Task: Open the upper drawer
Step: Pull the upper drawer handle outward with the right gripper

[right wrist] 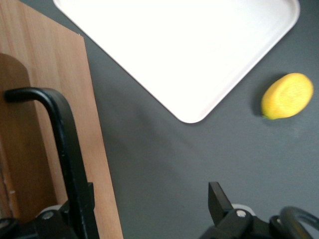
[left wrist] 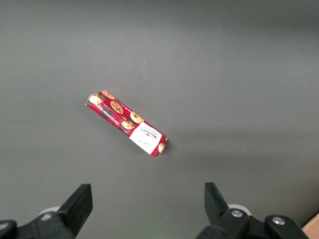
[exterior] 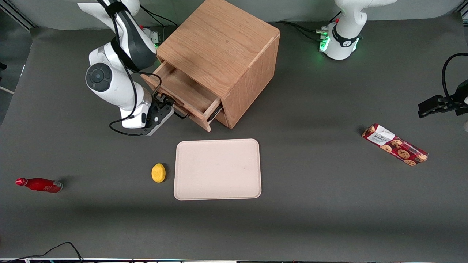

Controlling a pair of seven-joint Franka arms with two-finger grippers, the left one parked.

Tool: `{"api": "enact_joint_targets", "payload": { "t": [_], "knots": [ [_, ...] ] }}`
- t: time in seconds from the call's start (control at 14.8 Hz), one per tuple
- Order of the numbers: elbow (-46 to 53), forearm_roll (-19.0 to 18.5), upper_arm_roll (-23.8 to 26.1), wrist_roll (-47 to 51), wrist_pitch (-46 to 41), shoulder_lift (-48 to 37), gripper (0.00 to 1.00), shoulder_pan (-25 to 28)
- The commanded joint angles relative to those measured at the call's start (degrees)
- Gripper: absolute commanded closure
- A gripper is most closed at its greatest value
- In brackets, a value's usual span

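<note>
At upper drawer point(exterior: 182, 95) handle point(right wrist: 65, 149), gripper point(exterior: 174, 108) spread.

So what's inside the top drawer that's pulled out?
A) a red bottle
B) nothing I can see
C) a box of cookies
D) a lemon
B: the upper drawer is pulled out and only its bare wood floor shows, with the gripper at its black handle. The lemon, red bottle and cookie box all lie on the table.
</note>
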Motion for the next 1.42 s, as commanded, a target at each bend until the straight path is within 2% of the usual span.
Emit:
{"api": "enact_joint_targets", "payload": {
  "t": [0.0, 0.14, 0.61, 1.35],
  "knots": [
    [-0.25, -1.68, -1.41, -1.07, 1.66, 0.76, 0.0, -0.39],
    [-0.07, -3.61, -2.55, -1.07, 2.28, 1.11, 0.0, -0.74],
    [2.65, -6.69, -6.33, -1.16, 2.37, 2.6, 0.0, -0.83],
    [7.75, -6.61, -8.88, -1.07, 4.13, 5.5, 0.0, -1.35]
  ]
}}
